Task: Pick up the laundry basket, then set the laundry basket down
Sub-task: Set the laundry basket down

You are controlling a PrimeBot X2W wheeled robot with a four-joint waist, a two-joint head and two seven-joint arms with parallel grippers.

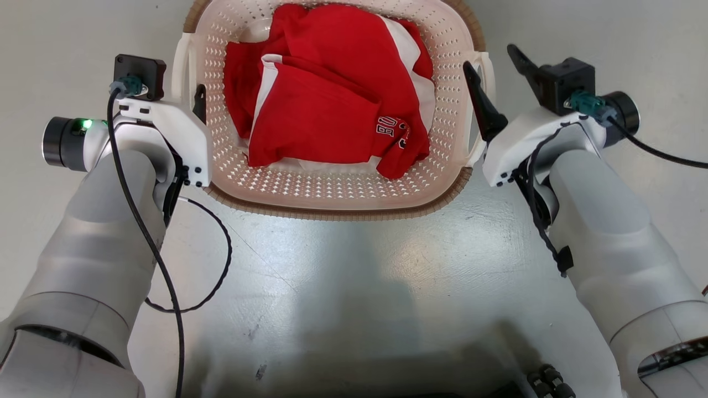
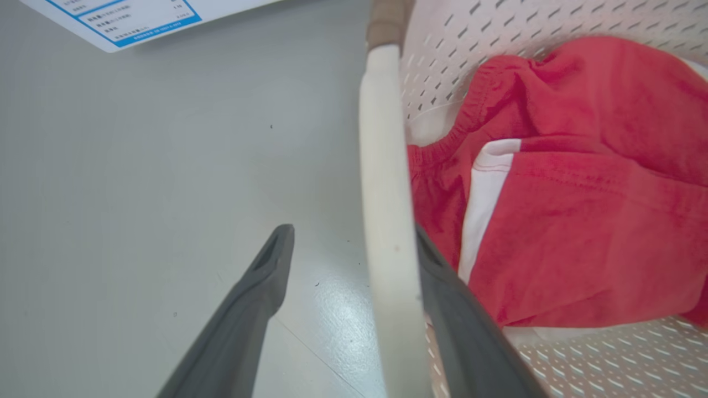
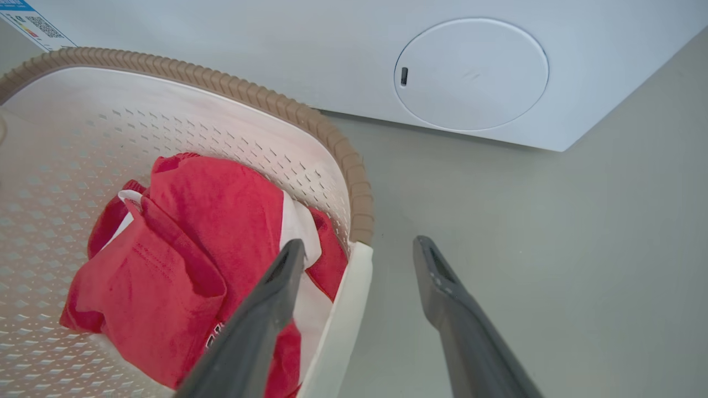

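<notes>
Astride laundry basket (image 1: 332, 211) edges: L gripper (image 2: 352, 232), R gripper (image 3: 359, 244), jaws apart.

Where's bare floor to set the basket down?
Bare floor between the near rim of the laundry basket and the forearms; more between its right side and the washing machine. Crowded at both handles: left end effector and right end effector straddle them.

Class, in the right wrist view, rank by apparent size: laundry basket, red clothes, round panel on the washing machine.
1. laundry basket
2. red clothes
3. round panel, though it sits farther from the camera.
</notes>
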